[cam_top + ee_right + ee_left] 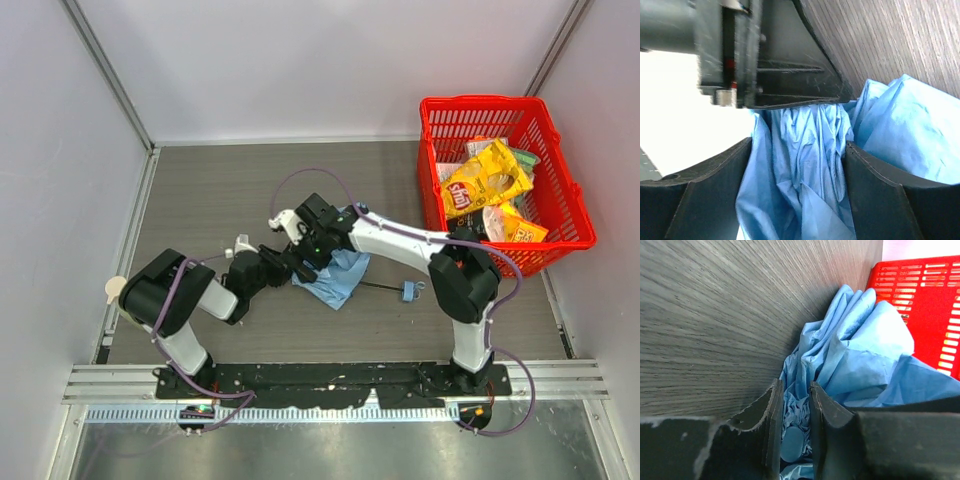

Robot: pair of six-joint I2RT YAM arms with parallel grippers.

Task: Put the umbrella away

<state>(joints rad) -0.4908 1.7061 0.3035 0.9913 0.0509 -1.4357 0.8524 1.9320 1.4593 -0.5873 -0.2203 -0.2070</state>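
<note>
At the near edge of the table, both arms are reaching inward and meeting over the umbrella, which is lying crumpled near the middle of the table. The left claw is pinching a fold of the sky-blue fabric, its fingers sitting close together with the cloth squeezed between them. The right claw is standing wide apart, with bunched fabric hanging in the gap and brushing both fingers; it is not clamping down. From the heap of cloth, the thin black shaft is pointing right, ending in the small blue handle, which is resting on the table. Farther back on the right, a red basket is sitting against the wall, holding snack bags.
</note>
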